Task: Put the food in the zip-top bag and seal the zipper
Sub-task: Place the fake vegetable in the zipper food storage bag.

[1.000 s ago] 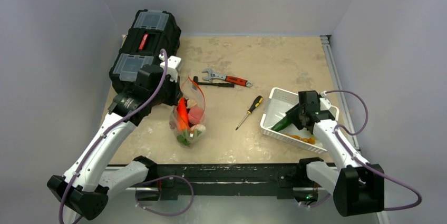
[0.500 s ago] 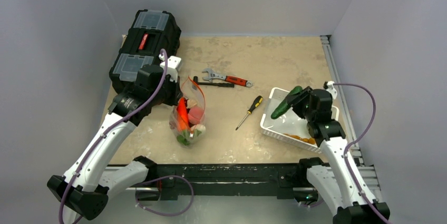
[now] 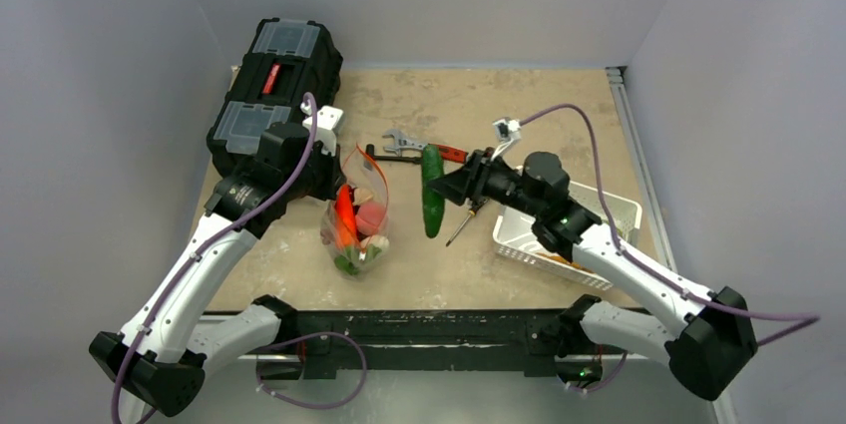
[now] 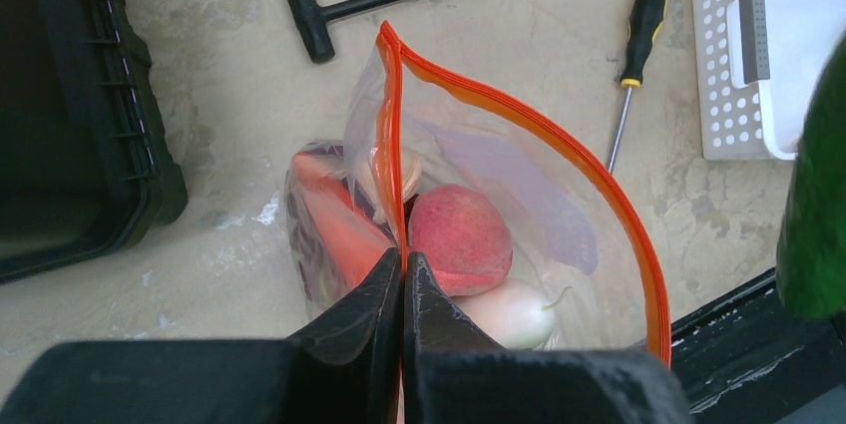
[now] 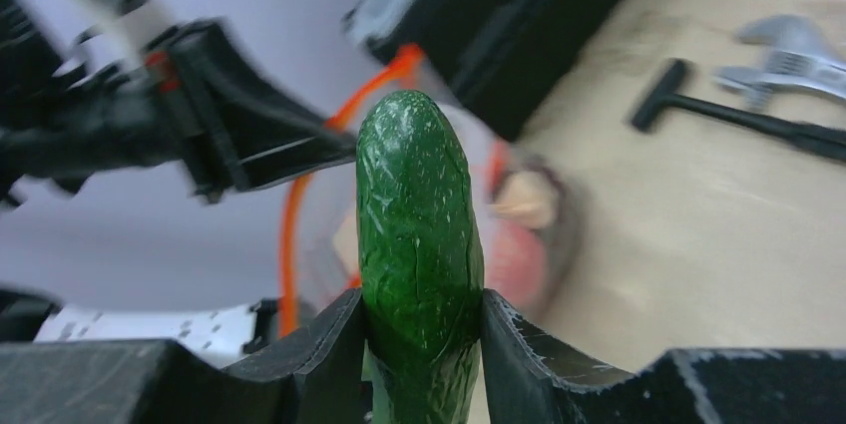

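Note:
The clear zip-top bag (image 3: pixel 355 222) stands open on the table, its orange-red zipper (image 4: pixel 519 120) curving round the mouth. Inside lie an orange carrot (image 4: pixel 334 224), a red piece (image 4: pixel 459 239) and a white radish (image 4: pixel 509 309). My left gripper (image 4: pixel 404 266) is shut on the bag's mouth edge and holds it up. My right gripper (image 5: pixel 422 319) is shut on a green cucumber (image 3: pixel 432 202), which is held level in the air just right of the bag's mouth. The same cucumber (image 5: pixel 419 224) fills the right wrist view, with the bag blurred behind it.
A black toolbox (image 3: pixel 274 95) sits at the back left. A red-handled wrench (image 3: pixel 429 148), a black T-handle tool (image 3: pixel 399 159) and a screwdriver (image 3: pixel 472 212) lie behind and right of the bag. The white slotted basket (image 3: pixel 527 252) stands at right, with an orange piece (image 3: pixel 576 263) inside.
My right arm lifted the cucumber out of the basket and swung it left to beside the bag's mouth. The left arm and bag have not moved.

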Robot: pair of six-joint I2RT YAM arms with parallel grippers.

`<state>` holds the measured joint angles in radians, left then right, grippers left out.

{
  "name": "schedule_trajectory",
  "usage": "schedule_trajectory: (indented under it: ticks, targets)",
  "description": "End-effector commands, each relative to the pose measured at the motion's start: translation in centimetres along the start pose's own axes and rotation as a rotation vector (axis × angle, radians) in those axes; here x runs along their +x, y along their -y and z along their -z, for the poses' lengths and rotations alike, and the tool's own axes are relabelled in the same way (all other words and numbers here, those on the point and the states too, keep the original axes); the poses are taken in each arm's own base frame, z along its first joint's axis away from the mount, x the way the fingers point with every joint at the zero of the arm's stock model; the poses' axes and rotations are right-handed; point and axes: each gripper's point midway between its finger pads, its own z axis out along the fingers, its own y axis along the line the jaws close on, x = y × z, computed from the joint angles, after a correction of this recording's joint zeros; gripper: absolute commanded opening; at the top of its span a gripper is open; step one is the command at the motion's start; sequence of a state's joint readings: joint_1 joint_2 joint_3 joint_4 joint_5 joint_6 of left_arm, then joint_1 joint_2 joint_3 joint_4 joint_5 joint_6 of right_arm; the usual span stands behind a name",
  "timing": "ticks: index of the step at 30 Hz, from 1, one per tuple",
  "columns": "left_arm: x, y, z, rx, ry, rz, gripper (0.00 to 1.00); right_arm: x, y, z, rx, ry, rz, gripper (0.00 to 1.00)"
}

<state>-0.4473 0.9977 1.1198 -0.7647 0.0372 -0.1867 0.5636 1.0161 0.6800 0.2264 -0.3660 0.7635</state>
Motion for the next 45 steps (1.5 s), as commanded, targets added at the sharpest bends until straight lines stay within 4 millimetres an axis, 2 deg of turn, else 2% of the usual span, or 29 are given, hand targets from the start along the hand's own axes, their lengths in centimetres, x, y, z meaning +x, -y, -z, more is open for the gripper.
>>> schedule_trajectory:
  ticks: [1,6,10,13,16,24,28,32,35,41,45]
  targets:
    - [-2.1,0.4,0.5,0.014,0.065,-0.008,0.00,-1.5,-9.7,-1.7,-0.267,0.047,0.181,0.00]
    - [-2.1,0.4,0.5,0.015,0.064,-0.009,0.00,-0.3,-14.5,-3.8,-0.350,0.017,0.245,0.00]
    - [-2.1,0.3,0.6,0.010,0.065,-0.009,0.00,-0.2,-16.5,-5.2,-0.361,0.026,0.264,0.00]
    - [-2.1,0.3,0.6,0.013,0.067,-0.009,0.00,-0.4,-16.3,-6.5,-0.272,0.079,0.266,0.00]
    - [-2.1,0.2,0.6,0.008,0.067,-0.009,0.00,-0.8,-14.9,-7.3,-0.131,0.152,0.234,0.00]
    - [-2.1,0.3,0.6,0.010,0.066,-0.009,0.00,-0.3,-12.6,-9.0,0.033,0.208,0.218,0.00]
    - [-2.1,0.3,0.6,0.012,0.067,-0.010,0.00,1.5,-12.1,-9.8,0.060,0.150,0.226,0.00]
    - [-2.1,0.3,0.6,0.010,0.067,-0.011,0.00,3.9,-12.1,-9.7,0.050,0.086,0.240,0.00]
    - [-2.1,0.3,0.6,0.010,0.066,-0.011,0.00,5.4,-11.9,-9.5,0.056,0.045,0.243,0.04]
    - [-2.1,0.4,0.6,0.015,0.067,-0.010,0.00,6.3,-11.9,-9.0,0.057,0.016,0.233,0.19]
    - [-2.1,0.3,0.6,0.010,0.067,-0.011,0.00,7.0,-11.8,-9.2,0.078,-0.021,0.210,0.21]
